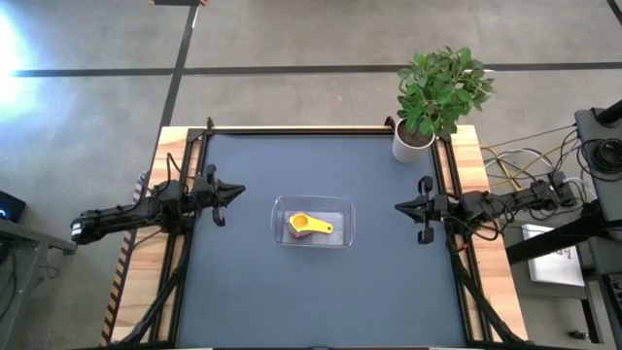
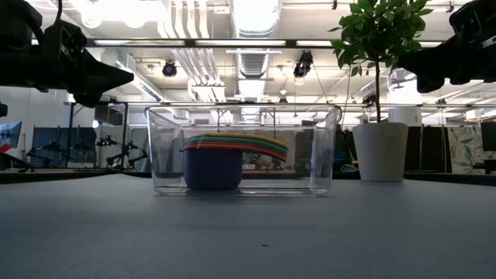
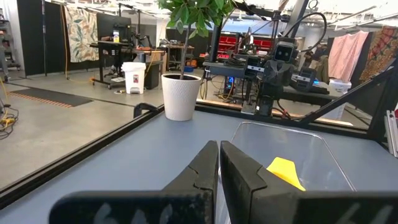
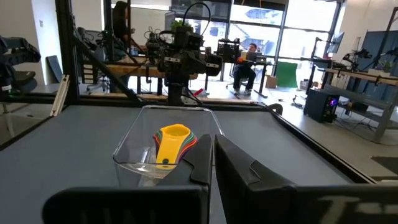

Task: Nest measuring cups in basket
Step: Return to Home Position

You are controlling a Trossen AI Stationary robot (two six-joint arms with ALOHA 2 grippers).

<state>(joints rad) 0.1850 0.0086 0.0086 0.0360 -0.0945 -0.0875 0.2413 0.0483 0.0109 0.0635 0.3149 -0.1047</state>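
Left gripper (image 1: 233, 192) and right gripper (image 1: 400, 206) hang at opposite sides of the grey desk (image 1: 292, 292) seen from above, flanking the clear rectangular plastic basket (image 1: 342, 216). At desk level, the nested multicoloured plastic measuring cups (image 2: 213, 167) sit inside it; wrist views show both grippers closed.

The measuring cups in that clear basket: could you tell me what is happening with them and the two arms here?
Nothing is being handled right now. The measuring cups sit nested in one stack, yellow on top, inside the basket at mid-table. The left gripper and the right gripper hover at either side, shut and empty, well apart from the basket.
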